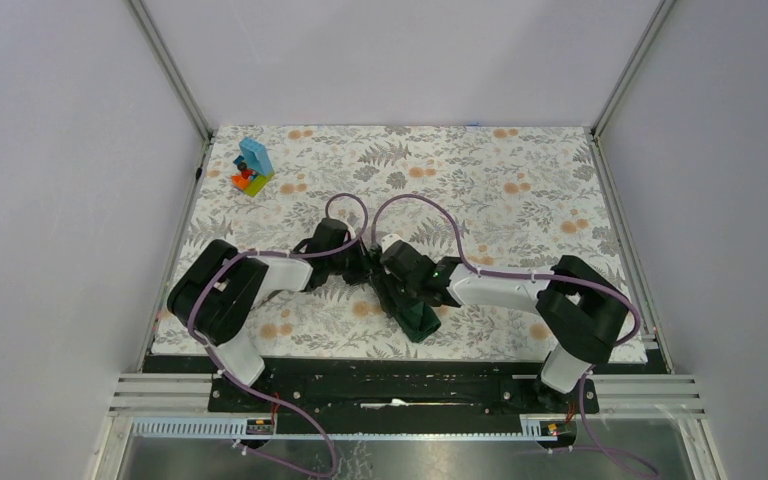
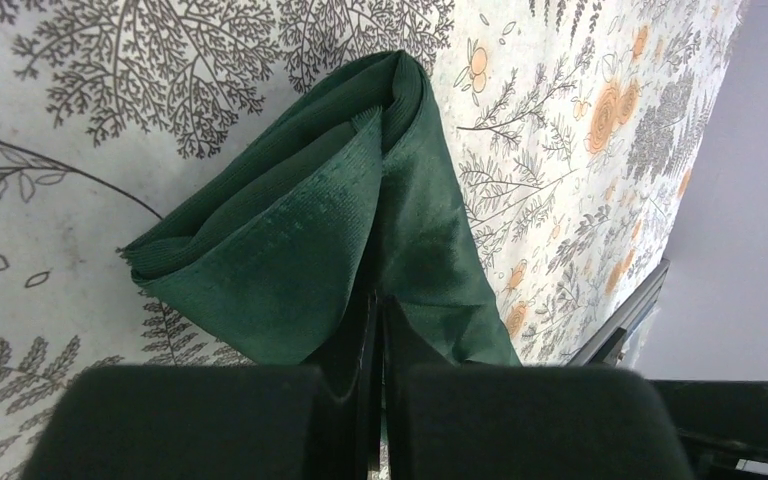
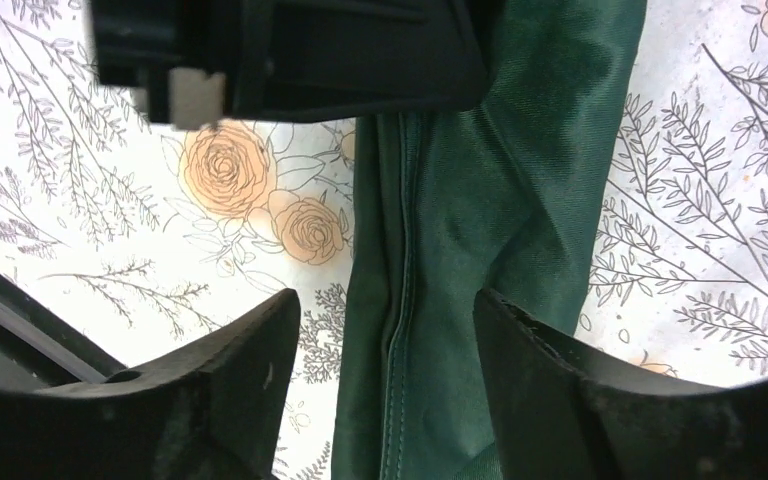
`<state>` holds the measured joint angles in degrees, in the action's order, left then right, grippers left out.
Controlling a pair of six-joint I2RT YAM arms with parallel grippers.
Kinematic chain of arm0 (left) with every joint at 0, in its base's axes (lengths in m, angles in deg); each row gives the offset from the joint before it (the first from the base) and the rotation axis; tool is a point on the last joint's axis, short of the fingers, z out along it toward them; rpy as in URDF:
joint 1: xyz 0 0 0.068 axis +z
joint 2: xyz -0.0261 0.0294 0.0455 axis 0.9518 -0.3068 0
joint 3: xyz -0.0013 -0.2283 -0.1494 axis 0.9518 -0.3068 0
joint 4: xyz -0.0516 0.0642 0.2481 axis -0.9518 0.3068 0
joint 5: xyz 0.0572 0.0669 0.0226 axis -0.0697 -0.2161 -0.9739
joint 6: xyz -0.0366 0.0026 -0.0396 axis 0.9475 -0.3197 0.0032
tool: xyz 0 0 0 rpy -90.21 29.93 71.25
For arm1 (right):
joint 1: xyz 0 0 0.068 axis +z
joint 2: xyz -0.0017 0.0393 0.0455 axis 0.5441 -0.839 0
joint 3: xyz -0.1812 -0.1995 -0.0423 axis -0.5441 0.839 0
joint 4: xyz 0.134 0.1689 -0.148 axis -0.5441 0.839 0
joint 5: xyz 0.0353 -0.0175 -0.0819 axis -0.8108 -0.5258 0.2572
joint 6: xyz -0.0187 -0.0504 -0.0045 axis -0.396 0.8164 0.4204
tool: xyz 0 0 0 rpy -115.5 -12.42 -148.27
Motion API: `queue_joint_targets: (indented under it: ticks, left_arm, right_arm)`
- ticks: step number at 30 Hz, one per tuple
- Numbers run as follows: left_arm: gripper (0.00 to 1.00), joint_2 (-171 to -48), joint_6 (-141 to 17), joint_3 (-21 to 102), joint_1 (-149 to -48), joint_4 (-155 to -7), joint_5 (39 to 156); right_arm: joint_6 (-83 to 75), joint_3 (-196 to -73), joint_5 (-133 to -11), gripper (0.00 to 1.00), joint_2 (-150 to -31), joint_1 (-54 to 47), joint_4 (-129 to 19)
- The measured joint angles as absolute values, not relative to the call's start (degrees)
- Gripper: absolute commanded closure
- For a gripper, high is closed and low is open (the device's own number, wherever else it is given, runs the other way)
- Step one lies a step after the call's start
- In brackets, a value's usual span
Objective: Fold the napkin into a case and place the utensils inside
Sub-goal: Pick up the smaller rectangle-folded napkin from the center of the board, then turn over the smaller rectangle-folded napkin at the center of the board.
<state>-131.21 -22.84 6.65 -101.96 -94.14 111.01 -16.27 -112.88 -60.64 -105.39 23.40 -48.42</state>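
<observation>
While the left pincer [image 2: 376, 312] is shut, its two fingers pressed together on a layer of the napkin [image 2: 290, 250] that runs into the slit between them, the right pincer [image 3: 385, 305] stands apart. It has one finger on either side of the same cloth and, as far as its wrist view shows, touches nothing.

Ahead of the left pincer the dark green cloth is bunched into a narrow strip of several layers, with a rounded fold at the far end and a loose flap lying open to that pincer's left. Between the right pincer's fingers the strip runs lengthwise with a stitched hem down its middle, and the left pincer's black body sits just beyond.

The step in hand looks like shaping the case, which is not yet a tidy pouch. To do it well, the left clamp should likely hold low and steady as an anchor, so the layers do not slide over one another. The right pincer should close only once it is square across the strip, taking every layer instead of the top one alone. A sideways pull risks unrolling the fold.

Around both lies the floral-covered counter [image 2: 70, 200]. The utensils show in no view, and a toy block stack [image 1: 252, 168] sits well apart, far beyond the left pincer.
</observation>
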Motion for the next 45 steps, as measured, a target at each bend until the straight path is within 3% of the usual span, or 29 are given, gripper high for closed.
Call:
queue_joint_targets:
  ticks: [5, 15, 22, 27, 31, 39, 45]
  left_arm:
    - [1.00, -132.08, -23.15, 6.50, -101.30, -95.82, 112.58]
    - [1.00, -132.92, -23.46, 6.32, -100.23, -97.09, 114.88]
    - [1.00, -133.22, -23.28, 5.69, -99.92, -98.70, 115.57]
    - [1.00, -133.20, -23.41, 5.54, -99.92, -99.03, 115.55]
    - [0.91, -132.89, -23.87, 5.62, -99.90, -98.51, 115.51]
    - [0.56, -123.17, -27.39, 9.78, -95.99, -84.37, 114.57]
    - [0.51, -106.27, -31.24, 18.98, -92.14, -72.61, 109.24]
  right_arm:
    - [-13.32, -116.40, -59.65, 0.25, -105.47, 25.10, -44.14]
    - [-11.16, -120.51, -52.77, 0.35, -111.46, 28.91, -42.47]
    - [-13.15, -120.88, -44.07, 0.52, -114.13, 31.07, -42.67]
    - [-15.75, -119.63, -36.22, 0.77, -114.83, 32.49, -45.25]
    - [-16.23, -118.12, -31.26, 1.00, -115.03, 33.15, -47.74]
    - [-15.22, -112.81, -32.86, 1.00, -110.89, 33.17, -52.99]
    - [-17.12, -111.70, -48.77, 1.00, -104.25, 31.79, -56.68]
